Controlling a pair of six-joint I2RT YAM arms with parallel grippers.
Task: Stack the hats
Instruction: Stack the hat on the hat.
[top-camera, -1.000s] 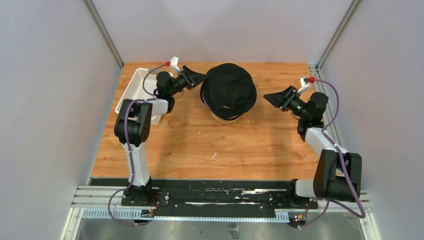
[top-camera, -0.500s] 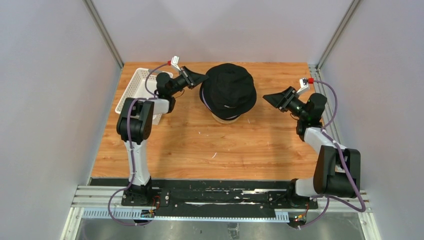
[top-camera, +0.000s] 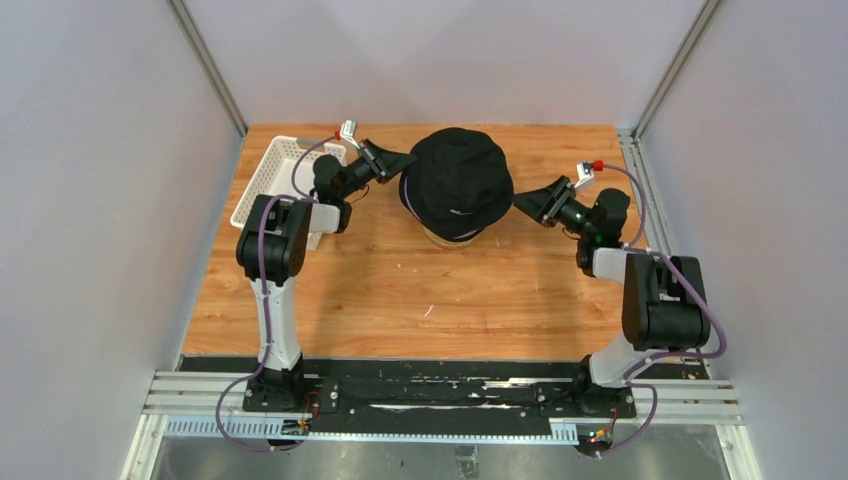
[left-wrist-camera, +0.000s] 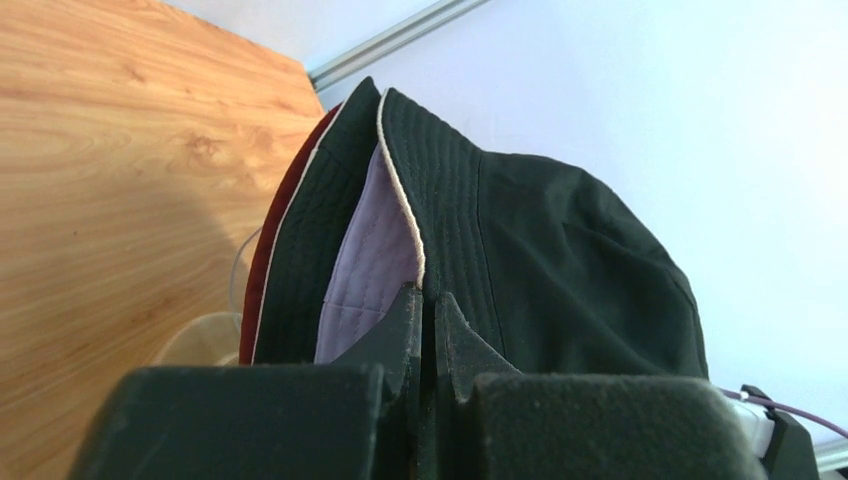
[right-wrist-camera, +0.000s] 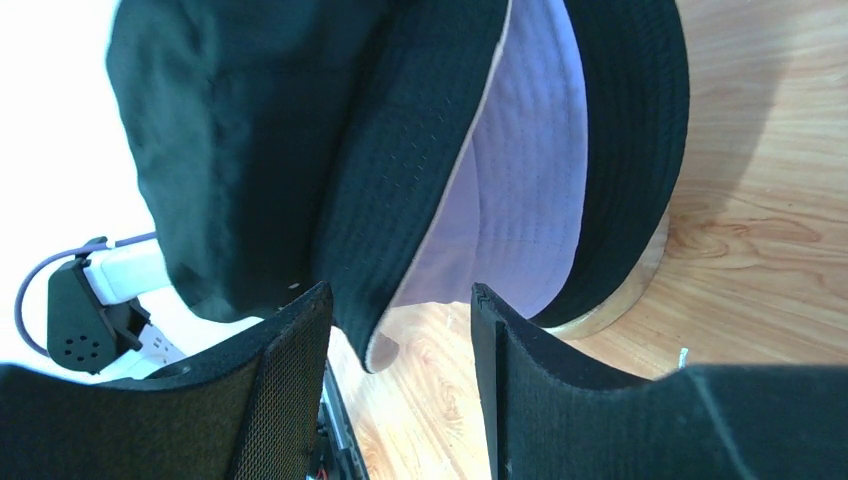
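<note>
A stack of hats sits at the table's back centre, with a black hat (top-camera: 457, 185) on top. My left gripper (top-camera: 404, 160) is at the stack's left side and is shut on the top black hat's brim (left-wrist-camera: 445, 200); its fingertips (left-wrist-camera: 425, 297) pinch the edge. Under that brim lie lavender fabric (left-wrist-camera: 370, 250), another black brim (left-wrist-camera: 310, 240) and a maroon edge (left-wrist-camera: 285, 215). My right gripper (top-camera: 522, 204) is at the right side, open, its fingers (right-wrist-camera: 400, 305) straddling the top brim's edge (right-wrist-camera: 375, 330) without closing. Lavender (right-wrist-camera: 520, 190) also shows there.
The stack rests on a clear stand, whose base (top-camera: 448, 238) shows under the hats (right-wrist-camera: 625, 295). A white lattice basket (top-camera: 268, 180) stands at the back left beside the left arm. Grey walls enclose the table on three sides.
My left gripper has shut on the top hat's brim. The right arm has swung left, bringing its open jaws up to the brim on the right side.
</note>
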